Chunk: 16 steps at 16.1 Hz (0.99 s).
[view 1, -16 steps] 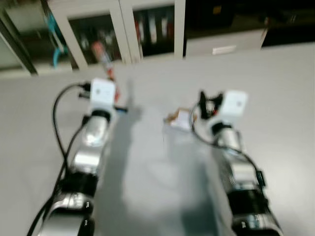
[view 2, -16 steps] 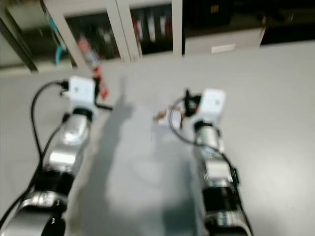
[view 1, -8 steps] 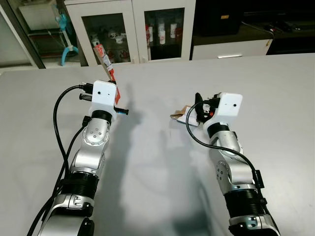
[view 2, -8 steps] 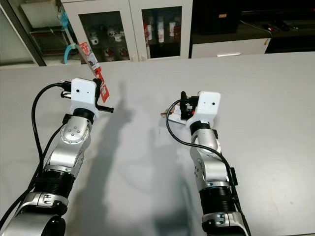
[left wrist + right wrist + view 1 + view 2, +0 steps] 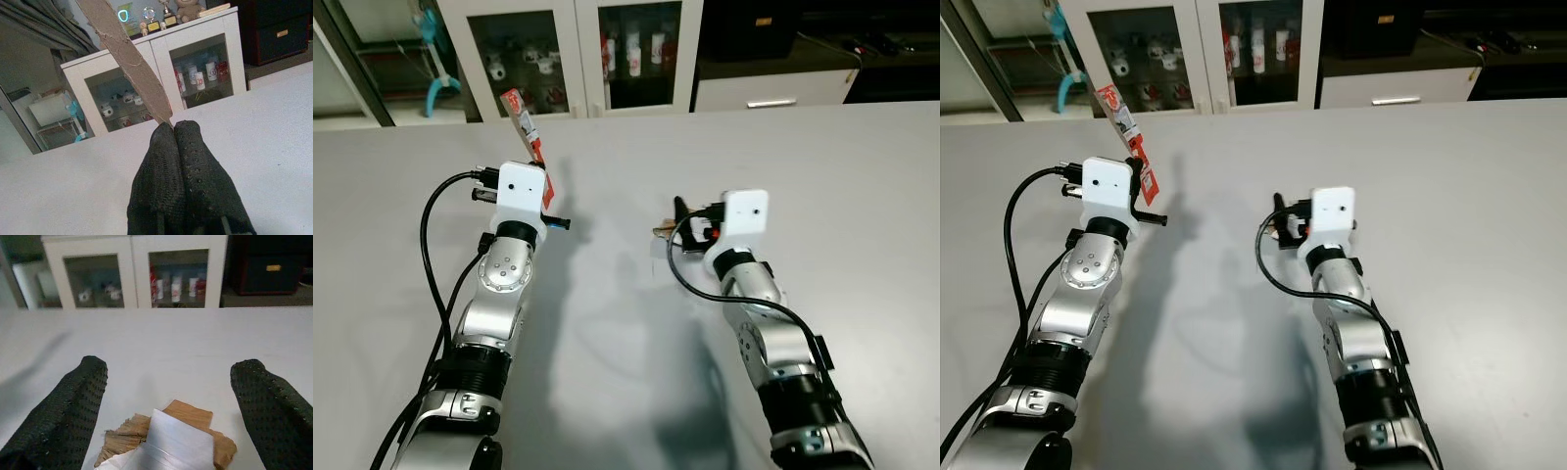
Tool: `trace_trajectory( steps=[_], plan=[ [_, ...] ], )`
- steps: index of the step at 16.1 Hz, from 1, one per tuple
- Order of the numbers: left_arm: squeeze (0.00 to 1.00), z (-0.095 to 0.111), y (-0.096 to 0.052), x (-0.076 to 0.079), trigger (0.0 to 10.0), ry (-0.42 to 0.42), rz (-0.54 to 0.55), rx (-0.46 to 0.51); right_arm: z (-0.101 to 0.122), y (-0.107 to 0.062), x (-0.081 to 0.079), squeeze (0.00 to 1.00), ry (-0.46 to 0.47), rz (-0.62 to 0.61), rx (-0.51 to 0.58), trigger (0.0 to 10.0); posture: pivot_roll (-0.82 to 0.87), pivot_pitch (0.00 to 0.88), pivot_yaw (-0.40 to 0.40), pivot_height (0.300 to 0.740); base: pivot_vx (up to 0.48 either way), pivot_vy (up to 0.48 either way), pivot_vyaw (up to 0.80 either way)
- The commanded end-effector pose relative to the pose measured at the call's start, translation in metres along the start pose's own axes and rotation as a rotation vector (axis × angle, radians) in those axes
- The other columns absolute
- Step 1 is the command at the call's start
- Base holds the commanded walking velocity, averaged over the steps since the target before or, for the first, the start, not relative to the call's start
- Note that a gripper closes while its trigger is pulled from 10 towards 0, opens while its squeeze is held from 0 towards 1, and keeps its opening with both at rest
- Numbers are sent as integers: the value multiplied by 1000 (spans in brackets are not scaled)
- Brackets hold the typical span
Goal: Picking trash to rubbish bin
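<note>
My left gripper (image 5: pixel 171 128) is raised over the grey surface and shut on the lower end of a long strip wrapper (image 5: pixel 524 119), red and white on its front and brown on its back (image 5: pixel 128 58). A torn piece of brown cardboard with white paper on it (image 5: pixel 188 417) lies flat on the surface. My right gripper (image 5: pixel 170 366) is open just above it, one black finger (image 5: pixel 73 406) on each side. In the left eye view the scrap (image 5: pixel 662 232) peeks out beside the right gripper (image 5: pixel 683 221).
White glass-door cabinets (image 5: pixel 578 49) holding small bottles and figures stand along the back, with a dark unit (image 5: pixel 773 39) to their right and a blue fan (image 5: pixel 435 88) at the back left. The grey surface (image 5: pixel 862 186) spreads wide around both arms.
The blur from one second ago is gone. My right gripper has shifted left, closer over the cardboard scrap. The left gripper still holds the wrapper in the same place.
</note>
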<state>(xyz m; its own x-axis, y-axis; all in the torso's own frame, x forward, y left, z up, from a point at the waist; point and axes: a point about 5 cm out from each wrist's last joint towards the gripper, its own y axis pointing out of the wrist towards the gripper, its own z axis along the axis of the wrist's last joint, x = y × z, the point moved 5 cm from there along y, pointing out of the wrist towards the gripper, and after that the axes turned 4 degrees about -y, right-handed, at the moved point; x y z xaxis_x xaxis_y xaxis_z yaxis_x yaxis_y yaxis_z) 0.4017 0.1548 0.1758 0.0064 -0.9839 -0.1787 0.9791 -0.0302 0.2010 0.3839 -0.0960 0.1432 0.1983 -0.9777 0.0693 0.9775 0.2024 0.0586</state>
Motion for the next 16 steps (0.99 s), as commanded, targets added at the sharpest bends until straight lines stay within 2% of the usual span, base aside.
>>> trace_trajectory(
  steps=[1,4,6,10,14,15,16],
  plan=[
    [0,-2,-3,-4,10000,-4,22,-9,0,5,-8,1000,-36,44,-17,10000,7,102,43,740,0,0,0],
    [0,-2,-3,-7,10000,-8,30,-10,1,6,-17,1000,-145,143,-10,10000,5,99,33,740,0,0,0],
    [0,-2,-3,-6,10000,-10,32,-10,1,6,-16,1000,-159,153,-5,10000,3,97,31,740,0,0,0],
    [0,-1,-2,-3,10000,-16,20,-10,5,6,3,1000,-189,100,0,10000,-2,91,37,740,0,0,0],
    [0,2,0,-3,10000,-15,10,-1,24,6,28,1000,-239,4,54,10000,-6,83,48,740,0,0,0],
    [0,3,1,-3,10000,-15,8,2,29,7,32,788,-257,-23,67,10000,-6,83,51,740,0,0,0],
    [0,4,2,-2,10000,-15,5,5,38,7,36,0,-266,-33,92,10000,-7,80,53,740,0,0,0]
  ],
)
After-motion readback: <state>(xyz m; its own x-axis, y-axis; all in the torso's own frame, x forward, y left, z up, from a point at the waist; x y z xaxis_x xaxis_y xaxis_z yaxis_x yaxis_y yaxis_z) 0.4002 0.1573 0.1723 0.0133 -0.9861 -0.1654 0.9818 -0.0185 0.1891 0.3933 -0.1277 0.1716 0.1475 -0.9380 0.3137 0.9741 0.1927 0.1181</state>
